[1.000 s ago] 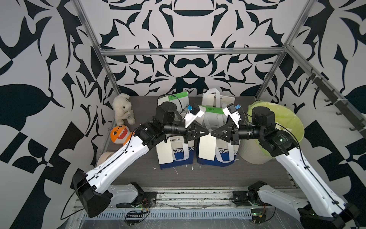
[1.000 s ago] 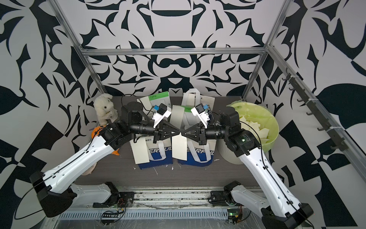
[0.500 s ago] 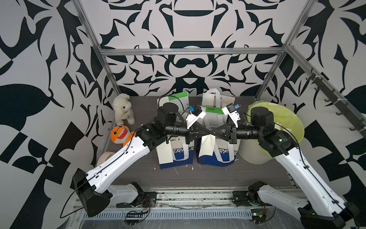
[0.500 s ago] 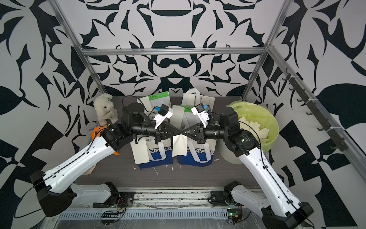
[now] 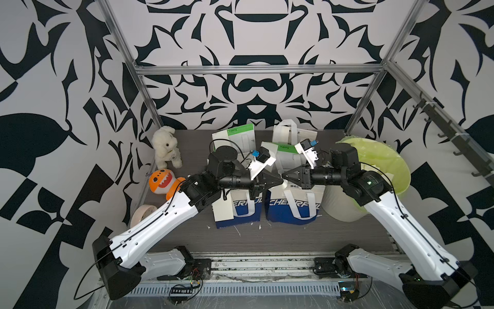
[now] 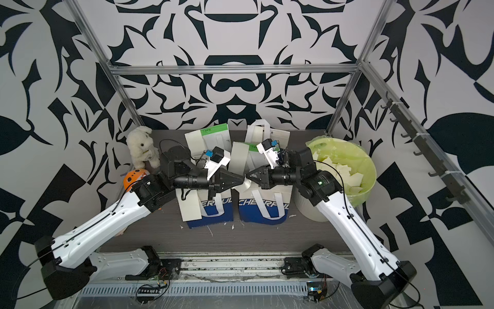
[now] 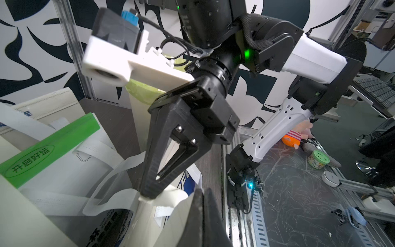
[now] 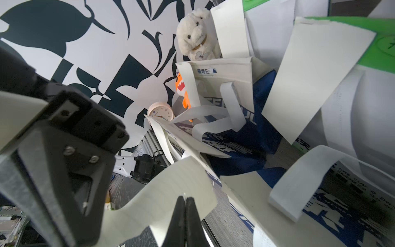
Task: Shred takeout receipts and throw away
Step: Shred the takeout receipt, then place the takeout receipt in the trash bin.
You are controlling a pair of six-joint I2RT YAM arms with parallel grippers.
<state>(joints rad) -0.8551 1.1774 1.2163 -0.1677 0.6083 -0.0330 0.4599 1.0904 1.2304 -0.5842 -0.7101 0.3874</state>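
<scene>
My left gripper [image 5: 279, 182] and right gripper [image 5: 284, 178] meet tip to tip above the two blue-and-white bags [image 5: 291, 211]. Both are shut on the same cream takeout receipt [image 8: 168, 188], which curves between them. In the left wrist view my left gripper [image 7: 202, 190] pinches that receipt [image 7: 174, 224], and the right gripper [image 7: 149, 193] bites its other end. The right gripper [image 8: 184, 197] shows its jaws pressed together through the paper. Another receipt [image 6: 189, 206] lies on the left bag. Torn pieces [image 6: 339, 171] lie in the green-lined bin [image 6: 367, 171].
A white plush dog [image 5: 165, 147], an orange shark toy [image 5: 160, 182] and a small round clock [image 8: 160, 111] stand along the left wall. Two green-topped bags [image 5: 238, 133] stand at the back. Small paper scraps [image 5: 238, 230] lie in front of the bags.
The left gripper has shut on the receipt. The slip that hung flat below the right gripper is now drawn up between both tips.
</scene>
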